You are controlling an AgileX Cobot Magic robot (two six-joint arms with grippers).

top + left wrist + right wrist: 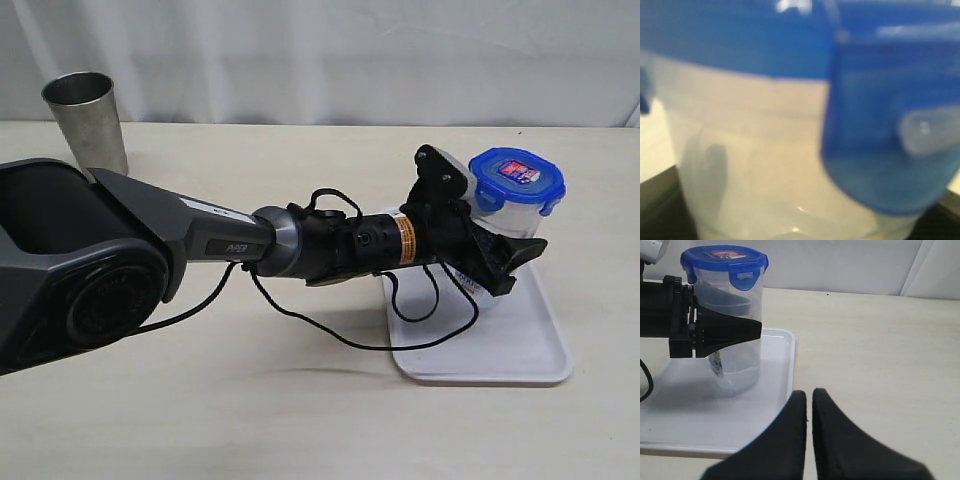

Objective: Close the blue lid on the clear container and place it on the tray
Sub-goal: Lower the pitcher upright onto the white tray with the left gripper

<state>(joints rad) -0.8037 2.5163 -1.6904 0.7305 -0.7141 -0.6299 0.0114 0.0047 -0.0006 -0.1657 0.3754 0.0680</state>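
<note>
The clear container (522, 214) stands on the white tray (520, 352) with the blue lid (517, 172) sitting on its rim. It leans a little in the right wrist view. My left gripper (512, 238) reaches across from the left and is shut on the container's middle. One black finger (730, 330) lies on the near wall and the other shows darkly through the plastic. The left wrist view is filled by the blurred container (765, 165), the lid (740, 40) and one lid flap (885, 125). My right gripper (809, 392) is shut and empty, just off the tray's (770, 410) edge.
A steel cup (88, 120) stands at the table's back left. The left arm's black cable (400, 345) hangs down over the tray's left edge. A white curtain runs behind the table.
</note>
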